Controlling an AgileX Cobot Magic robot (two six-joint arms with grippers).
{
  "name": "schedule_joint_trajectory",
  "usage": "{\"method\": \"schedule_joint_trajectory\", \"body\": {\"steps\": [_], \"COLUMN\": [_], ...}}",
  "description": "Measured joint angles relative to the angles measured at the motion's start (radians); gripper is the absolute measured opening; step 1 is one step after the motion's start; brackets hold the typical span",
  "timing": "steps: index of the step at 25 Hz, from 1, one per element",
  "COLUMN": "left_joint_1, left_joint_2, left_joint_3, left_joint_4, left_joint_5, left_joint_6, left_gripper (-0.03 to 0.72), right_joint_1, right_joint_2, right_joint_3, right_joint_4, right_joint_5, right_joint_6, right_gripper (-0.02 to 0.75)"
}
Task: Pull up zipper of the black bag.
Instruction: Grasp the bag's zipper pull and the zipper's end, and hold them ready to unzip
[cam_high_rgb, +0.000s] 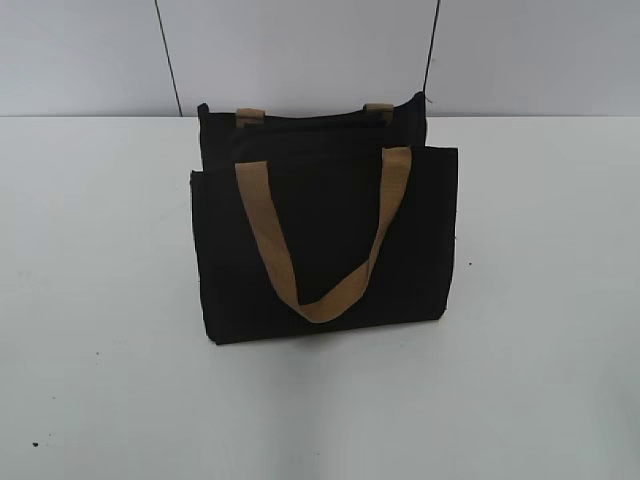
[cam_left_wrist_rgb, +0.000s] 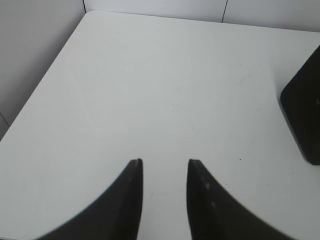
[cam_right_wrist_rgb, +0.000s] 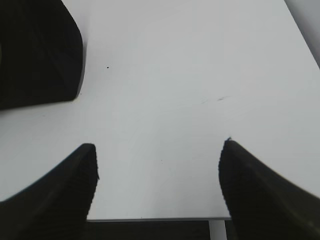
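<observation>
The black bag (cam_high_rgb: 325, 240) stands upright in the middle of the white table, its flat front pocket panel facing me and one tan handle (cam_high_rgb: 320, 240) hanging down over it. The zipper runs along the top rim (cam_high_rgb: 315, 122); its silver pull tab cannot be made out. A corner of the bag shows at the right edge of the left wrist view (cam_left_wrist_rgb: 305, 117) and at the upper left of the right wrist view (cam_right_wrist_rgb: 37, 52). My left gripper (cam_left_wrist_rgb: 165, 162) is open and empty over bare table. My right gripper (cam_right_wrist_rgb: 159, 145) is wide open and empty near the table's front edge. Neither gripper shows in the exterior view.
The white table (cam_high_rgb: 100, 300) carries only the bag. A grey panelled wall (cam_high_rgb: 300, 50) rises behind it. The table's left edge and back corner show in the left wrist view (cam_left_wrist_rgb: 45, 75). The front edge shows in the right wrist view (cam_right_wrist_rgb: 155, 218).
</observation>
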Motion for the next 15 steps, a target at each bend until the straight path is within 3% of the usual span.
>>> {"method": "schedule_joint_trajectory", "body": {"steps": [11,15], "left_joint_1": [0.0,0.0], "left_joint_2": [0.0,0.051], "left_joint_3": [0.0,-0.036], "left_joint_4": [0.0,0.001], "left_joint_5": [-0.004,-0.093], "left_joint_6": [0.0,0.0], "left_gripper": [0.239,0.239], "right_joint_1": [0.0,0.0], "right_joint_2": [0.0,0.0], "right_joint_3": [0.0,0.0], "right_joint_4": [0.0,0.0], "right_joint_5": [0.0,0.0], "right_joint_6": [0.0,0.0], "right_gripper": [0.577,0.577]}}
